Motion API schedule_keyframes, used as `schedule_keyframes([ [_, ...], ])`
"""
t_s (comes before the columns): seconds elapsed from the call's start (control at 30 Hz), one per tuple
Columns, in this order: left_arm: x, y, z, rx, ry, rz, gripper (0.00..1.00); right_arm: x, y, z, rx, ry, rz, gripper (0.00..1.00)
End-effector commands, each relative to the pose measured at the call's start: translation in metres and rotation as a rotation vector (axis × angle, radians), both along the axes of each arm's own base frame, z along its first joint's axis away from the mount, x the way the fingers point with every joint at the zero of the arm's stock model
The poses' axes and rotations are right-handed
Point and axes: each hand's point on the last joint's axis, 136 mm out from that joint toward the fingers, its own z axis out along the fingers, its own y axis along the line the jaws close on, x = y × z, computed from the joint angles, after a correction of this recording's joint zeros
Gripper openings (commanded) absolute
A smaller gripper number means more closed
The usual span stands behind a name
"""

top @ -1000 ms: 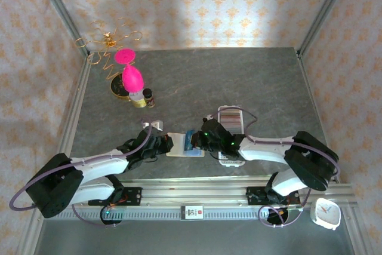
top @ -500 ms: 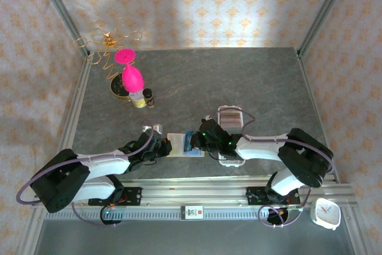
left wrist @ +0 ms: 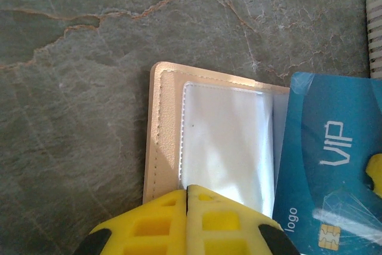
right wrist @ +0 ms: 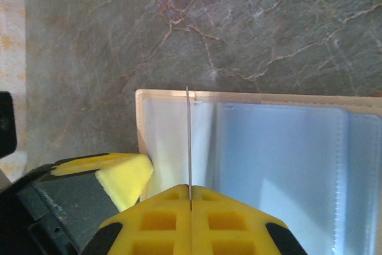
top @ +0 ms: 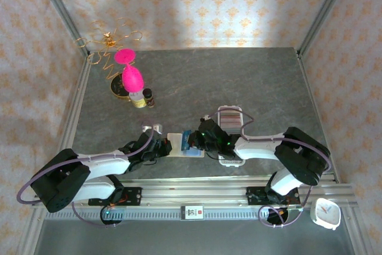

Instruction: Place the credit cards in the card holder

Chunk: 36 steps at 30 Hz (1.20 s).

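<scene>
The tan card holder (top: 177,146) lies open on the grey table, its clear sleeves (left wrist: 221,141) facing up. My left gripper (left wrist: 187,190) is shut, and its yellow fingertips sit on the holder's near edge. My right gripper (right wrist: 190,190) is shut on a blue card (left wrist: 325,153) marked VIP. That card shows edge-on as a thin line (right wrist: 188,135) standing over the holder's sleeves (right wrist: 274,153). In the top view both grippers meet over the holder, the left gripper (top: 162,147) on one side and the right gripper (top: 194,142) on the other. More cards stand in the white tray (top: 230,113).
A pink goblet (top: 131,77), a gold wire stand (top: 108,41) and small bottles (top: 143,98) stand at the back left. The white ribbed tray lies just right of the holder, under my right arm. A white clock (top: 325,213) sits beyond the front rail at the lower right.
The left arm has shifted its elbow a little and settled against the holder. The right gripper with the blue card has edged slightly left over the holder.
</scene>
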Motion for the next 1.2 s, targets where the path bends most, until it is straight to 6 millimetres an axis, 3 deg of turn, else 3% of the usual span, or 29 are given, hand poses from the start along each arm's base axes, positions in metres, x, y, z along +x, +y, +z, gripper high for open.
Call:
schedule_keyframes([
  [0.0, -0.008, 0.008, -0.011, 0.033, 0.02, 0.008, 0.0, -0.001, 0.003, 0.002, 0.024, 0.0, -0.013, 0.0],
  [0.63, -0.008, 0.011, -0.007, 0.028, 0.005, 0.017, 0.0, -0.015, 0.0, -0.024, -0.02, 0.079, 0.002, 0.0],
  [1.17, -0.008, 0.01, -0.006, 0.02, 0.004, 0.016, 0.0, -0.024, 0.009, -0.014, 0.121, 0.103, 0.018, 0.0],
])
